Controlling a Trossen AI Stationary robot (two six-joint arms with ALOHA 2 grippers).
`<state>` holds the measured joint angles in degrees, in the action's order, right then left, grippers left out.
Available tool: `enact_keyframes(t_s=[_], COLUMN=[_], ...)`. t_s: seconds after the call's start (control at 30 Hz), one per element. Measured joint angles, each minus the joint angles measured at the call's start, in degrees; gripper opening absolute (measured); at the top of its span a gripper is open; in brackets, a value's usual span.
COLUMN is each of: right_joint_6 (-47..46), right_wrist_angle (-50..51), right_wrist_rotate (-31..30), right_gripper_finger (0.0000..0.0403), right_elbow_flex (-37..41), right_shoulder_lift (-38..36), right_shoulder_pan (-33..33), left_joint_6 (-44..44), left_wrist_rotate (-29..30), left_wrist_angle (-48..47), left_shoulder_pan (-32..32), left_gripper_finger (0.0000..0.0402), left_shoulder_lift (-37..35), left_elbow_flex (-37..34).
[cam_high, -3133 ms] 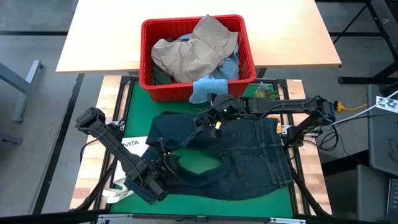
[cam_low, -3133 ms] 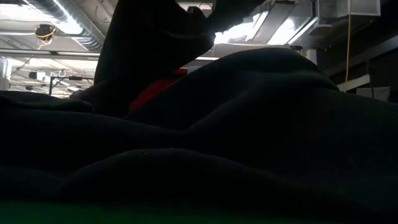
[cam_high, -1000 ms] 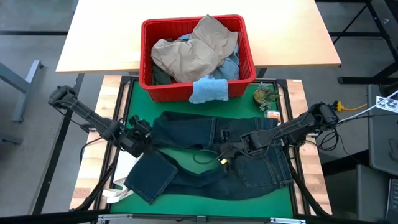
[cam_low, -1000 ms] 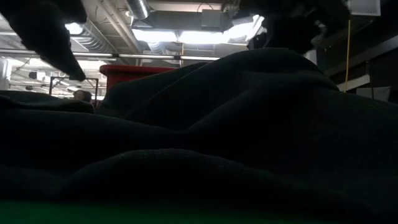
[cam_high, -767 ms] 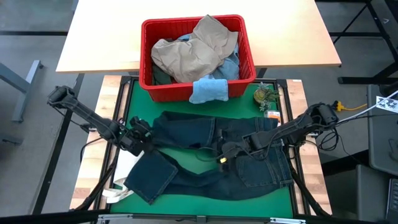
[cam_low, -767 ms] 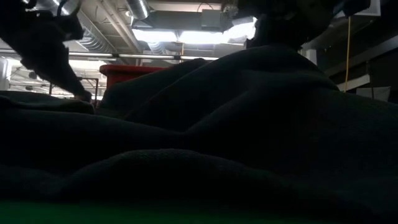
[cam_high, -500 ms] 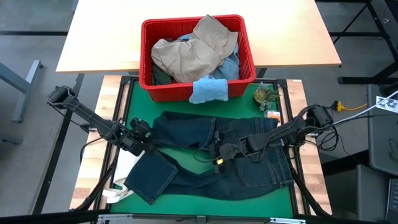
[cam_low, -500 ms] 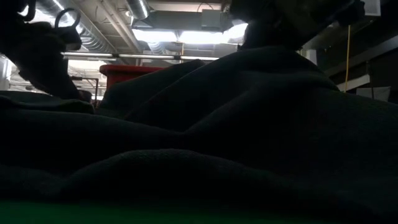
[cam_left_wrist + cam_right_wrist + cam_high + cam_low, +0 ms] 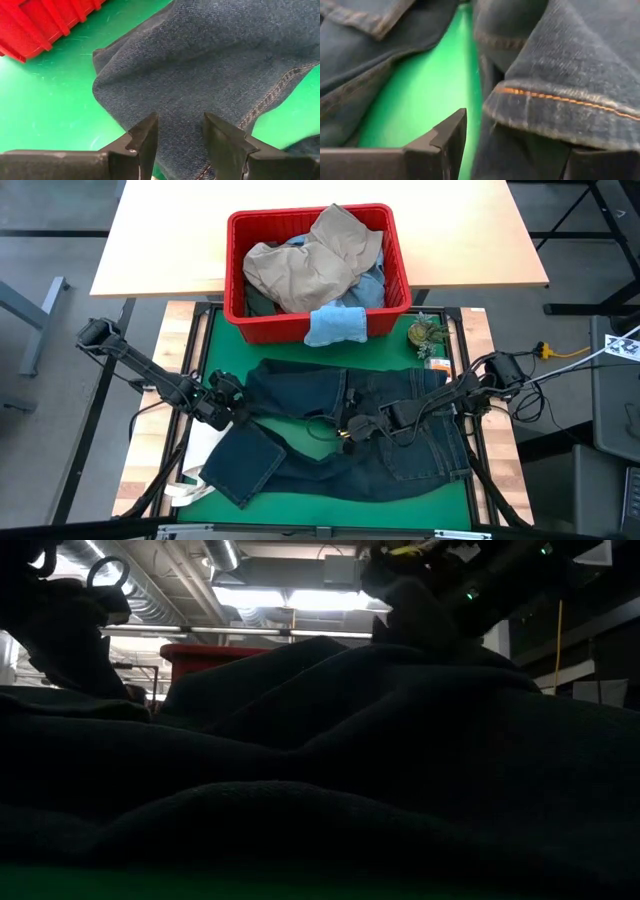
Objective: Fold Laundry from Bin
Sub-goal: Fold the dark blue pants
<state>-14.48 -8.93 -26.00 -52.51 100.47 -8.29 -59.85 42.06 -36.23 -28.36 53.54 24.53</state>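
The dark navy jeans (image 9: 400, 430) lie spread on the green mat (image 9: 215, 340), one leg doubled back toward the near left. My left gripper (image 9: 230, 402) is at the jeans' left edge, open, with a folded corner of a leg (image 9: 150, 85) ahead of its fingers. My right gripper (image 9: 350, 428) is low over the middle of the jeans, open, with an orange-stitched edge (image 9: 555, 100) between its fingers. At the far side the red bin (image 9: 300, 330) holds tan trousers (image 9: 310, 265) and other laundry. A small light blue cloth (image 9: 335, 323) hangs over its near rim. My left gripper reaches the leg's folded corner from the table's left, its fingers (image 9: 145, 137) on either side of the denim; whether they touch it, I cannot tell. My right gripper comes in low from the table's right. The stitched edge (image 9: 530, 95) lies between its open fingers and hides one of them. The jeans stay flat on the mat.
A white tote bag (image 9: 210, 415) lies at the mat's left edge, partly under the jeans. A small green object (image 9: 425, 333) sits at the far right of the mat beside the bin. In the low view the jeans (image 9: 320, 760) fill the foreground.
My right gripper has slid a little toward the table's left edge over the middle of the jeans, its arm stretching out lower. The jeans lie as before.
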Motion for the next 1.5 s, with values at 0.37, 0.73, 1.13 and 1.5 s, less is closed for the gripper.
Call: enact_keyframes(t_s=[0.37, 0.73, 1.13, 1.5], right_joint_6=[1.4, 7.9, 8.9, 8.8], right_wrist_angle=[-2.9, -2.5, 15.1, 31.7], right_wrist_rotate=[0.2, 1.7, 11.8, 16.1], right_gripper_finger=[0.0191, 0.0015, 0.001, 0.0024], right_elbow_flex=[0.0, 0.0, -0.1, -0.1], right_shoulder_lift=[0.0, 0.0, -7.5, -12.0], right_shoulder_pan=[0.1, 0.1, 0.1, 0.1], left_joint_6=[-1.7, -5.4, -7.8, -8.0], left_wrist_rotate=[0.0, 0.3, -4.1, -13.0], left_wrist_angle=[-0.2, -0.7, -0.6, 0.1], left_shoulder_pan=[0.0, 0.0, 0.6, 3.8], left_gripper_finger=[0.0149, 0.0149, 0.0149, 0.0149], left_shoulder_lift=[0.1, 0.1, 3.7, 14.6], left_elbow_flex=[0.0, 0.0, 0.0, 0.0])
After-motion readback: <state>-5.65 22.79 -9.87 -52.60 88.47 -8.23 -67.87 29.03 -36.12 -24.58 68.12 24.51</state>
